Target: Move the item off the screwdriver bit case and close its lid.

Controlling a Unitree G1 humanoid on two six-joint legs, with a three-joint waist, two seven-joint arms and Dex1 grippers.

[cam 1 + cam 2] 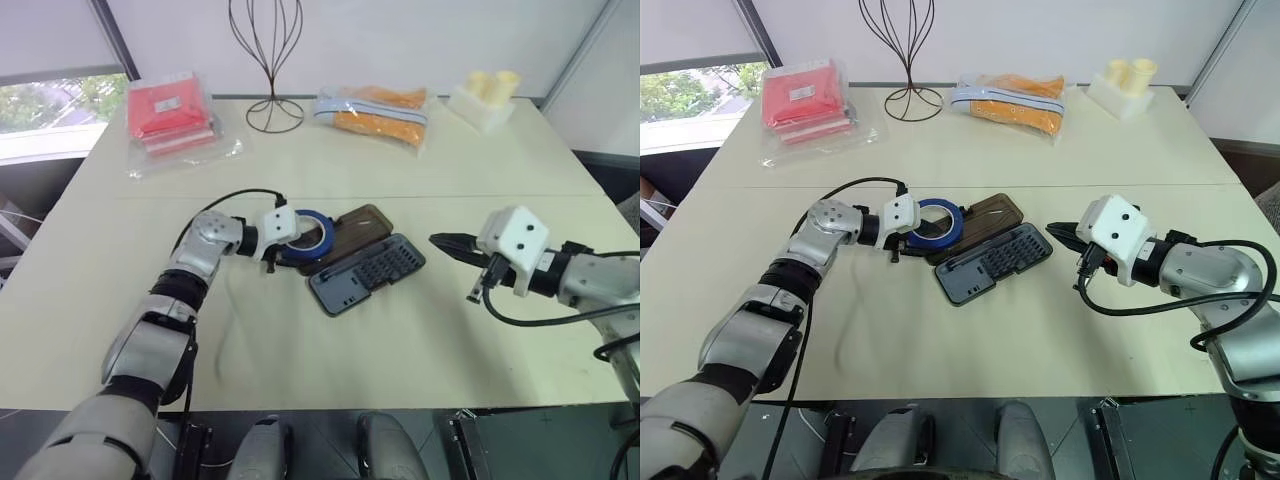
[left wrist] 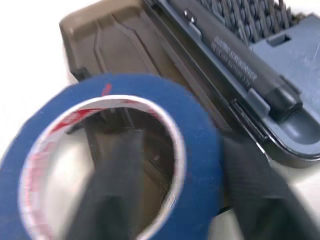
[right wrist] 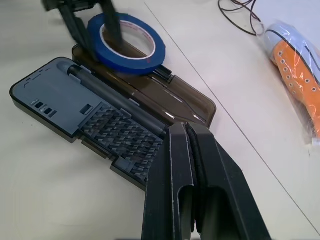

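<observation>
The case (image 1: 365,274) lay open near the middle of the pale table (image 1: 400,170), its grey tray of bits toward the robot and the brown lid (image 3: 165,97) folded flat on the far side. The blue tape (image 1: 305,236) sat on the left end of that lid, tipped up a little rather than lying flat.

The left gripper (image 3: 92,25) had reached in from the left and was at the tape. One black finger (image 2: 112,190) stood inside the white core and the other outside the blue wall, so the fingers were open astride the ring's side, still closing.

The right gripper (image 1: 447,244) hung above the table to the right of the case, well apart from it, pointing toward it. Its two fingers (image 3: 172,165) were pressed together with nothing between them.

Along the far edge of the table stood a red packet (image 1: 170,112) in clear wrap, a black wire stand (image 1: 268,60), an orange shoe (image 1: 378,112) in a bag and a cream block (image 1: 485,100) with two round posts.
</observation>
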